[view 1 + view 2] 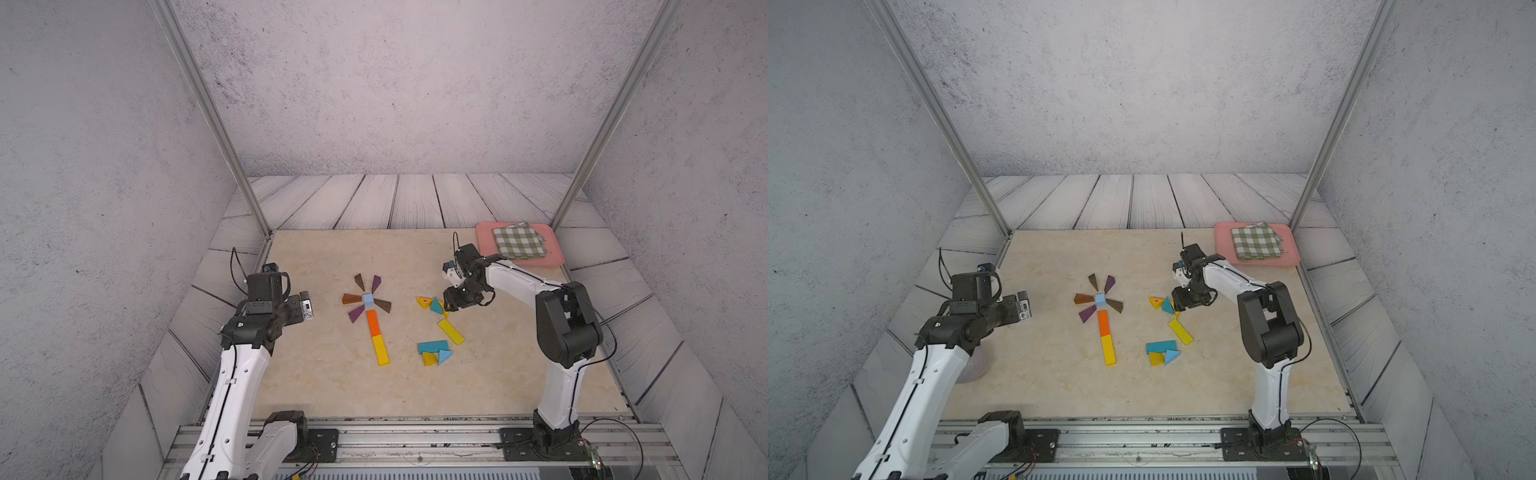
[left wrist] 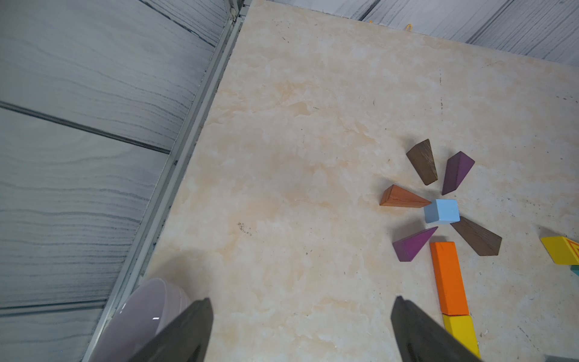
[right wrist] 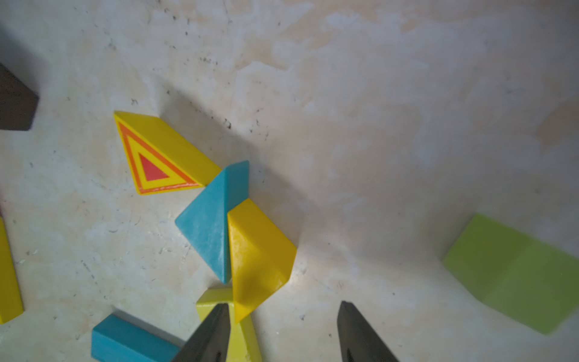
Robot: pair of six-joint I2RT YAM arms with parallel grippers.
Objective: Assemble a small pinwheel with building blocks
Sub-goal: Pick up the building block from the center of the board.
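Observation:
In both top views the pinwheel lies flat mid-table. A light-blue cube (image 1: 368,299) (image 2: 442,210) is ringed by brown and purple wedges (image 1: 356,313). An orange bar (image 1: 373,323) and a yellow bar (image 1: 380,350) run toward the front as its stem. To the right lie loose building blocks: a red-patterned yellow triangle (image 3: 156,160), a teal triangle (image 3: 206,225), a plain yellow triangle (image 3: 260,257), a yellow bar (image 1: 451,331) and a teal bar (image 1: 433,346). My right gripper (image 1: 451,307) (image 3: 283,305) hangs open just over the plain yellow triangle. Only that triangle's tip reaches between the fingers. My left gripper (image 1: 306,305) (image 2: 302,299) is wide open and holds nothing, left of the pinwheel.
A pink tray (image 1: 552,257) holding a green-checked cloth (image 1: 519,241) sits at the back right corner. A pale lilac bowl (image 2: 144,313) stands at the table's left edge under my left arm. A green block (image 3: 513,272) lies to the side of the right gripper.

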